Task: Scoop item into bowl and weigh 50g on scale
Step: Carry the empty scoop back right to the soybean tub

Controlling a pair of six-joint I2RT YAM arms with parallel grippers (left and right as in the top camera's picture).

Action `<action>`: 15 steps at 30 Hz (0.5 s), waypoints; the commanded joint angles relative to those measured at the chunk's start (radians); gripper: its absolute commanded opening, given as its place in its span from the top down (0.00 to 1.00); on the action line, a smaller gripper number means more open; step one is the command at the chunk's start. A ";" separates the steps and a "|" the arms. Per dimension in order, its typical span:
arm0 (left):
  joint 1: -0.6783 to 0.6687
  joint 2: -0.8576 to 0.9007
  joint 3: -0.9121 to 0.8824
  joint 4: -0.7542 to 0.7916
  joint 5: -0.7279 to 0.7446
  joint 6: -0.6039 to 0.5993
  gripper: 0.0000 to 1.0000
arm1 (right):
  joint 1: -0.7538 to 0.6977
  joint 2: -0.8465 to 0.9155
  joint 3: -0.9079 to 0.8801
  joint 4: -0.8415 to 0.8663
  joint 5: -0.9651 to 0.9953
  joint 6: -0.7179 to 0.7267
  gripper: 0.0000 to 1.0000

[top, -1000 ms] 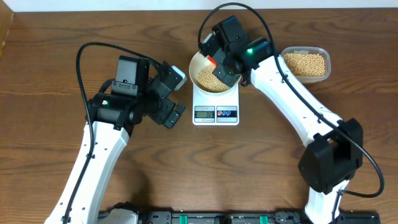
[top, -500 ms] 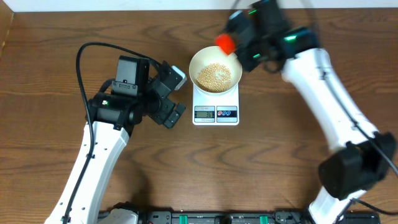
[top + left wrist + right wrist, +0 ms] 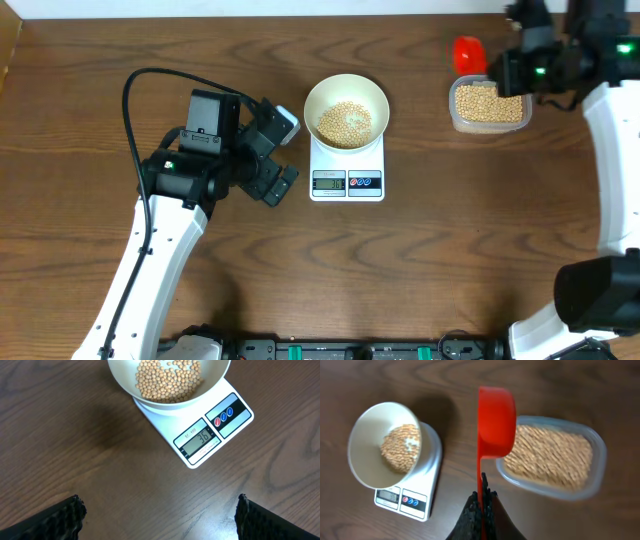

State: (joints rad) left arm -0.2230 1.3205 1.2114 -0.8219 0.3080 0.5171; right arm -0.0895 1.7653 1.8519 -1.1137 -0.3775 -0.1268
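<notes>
The beans (image 3: pixel 344 122) lie in the bowl (image 3: pixel 372 95) on the scale (image 3: pixel 330 160), red scoop (image 3: pixel 469 55) at the tub (image 3: pixel 490 128)
Overhead, the left gripper (image 3: pixel 290 150) gapes empty beside the scale. Left wrist: the display (image 3: pixel 199 438) reads 36 below the bowl. Right wrist: the right gripper (image 3: pixel 481 507) is clenched on the red scoop's handle, its cup over the tub's edge

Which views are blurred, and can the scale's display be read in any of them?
Right wrist: background smeared, scale display unreadable, only the red scoop crisp. Left wrist: sharp, display reads 36. Overhead: sharp except for the moving right arm, display reads 36.
</notes>
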 commanded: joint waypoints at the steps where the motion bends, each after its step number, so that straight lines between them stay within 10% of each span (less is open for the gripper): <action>1: 0.003 0.006 0.003 0.000 -0.003 -0.009 0.02 | -0.070 0.003 0.011 -0.035 0.001 0.106 0.99; 15: 0.003 0.006 0.003 0.000 -0.003 -0.009 0.02 | -0.103 0.153 0.005 -0.101 0.110 0.086 0.99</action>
State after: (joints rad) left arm -0.2230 1.3205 1.2114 -0.8219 0.3080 0.5171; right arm -0.2024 1.8843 1.8519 -1.2148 -0.3103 -0.0471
